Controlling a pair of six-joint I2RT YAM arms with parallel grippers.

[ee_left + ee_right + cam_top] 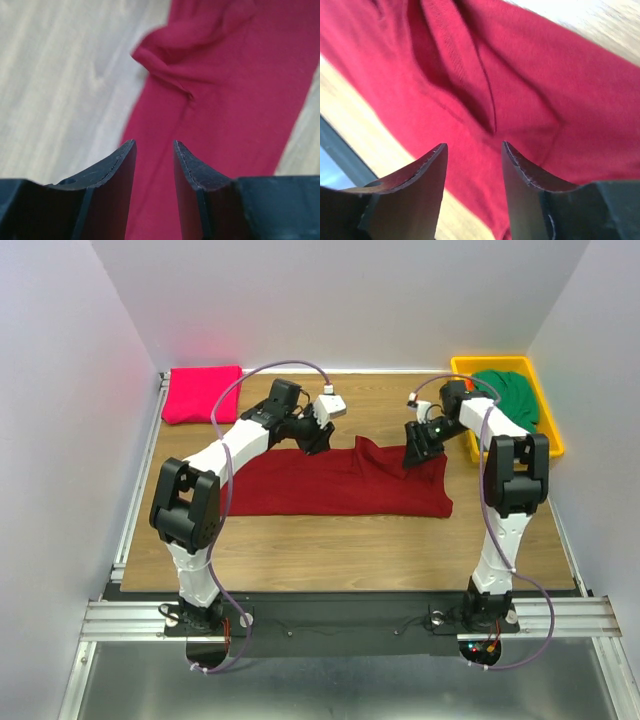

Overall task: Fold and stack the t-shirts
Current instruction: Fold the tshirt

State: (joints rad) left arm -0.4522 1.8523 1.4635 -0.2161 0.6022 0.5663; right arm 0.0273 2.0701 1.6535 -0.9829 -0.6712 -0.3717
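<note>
Over the surface (300, 540), left end effector (321, 442) and right end effector (414, 461) hover released above the maroon shirt (340, 488). Best pinch its twelve-o'clock edge evenly.

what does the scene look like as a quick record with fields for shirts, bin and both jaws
maroon shirt: spread across the table centre, rumpled top edge
pink shirt: folded, far left corner
green shirt: heaped in yellow bin, far right
left gripper: jaws open, over maroon shirt
right gripper: jaws open, over maroon shirt
</note>
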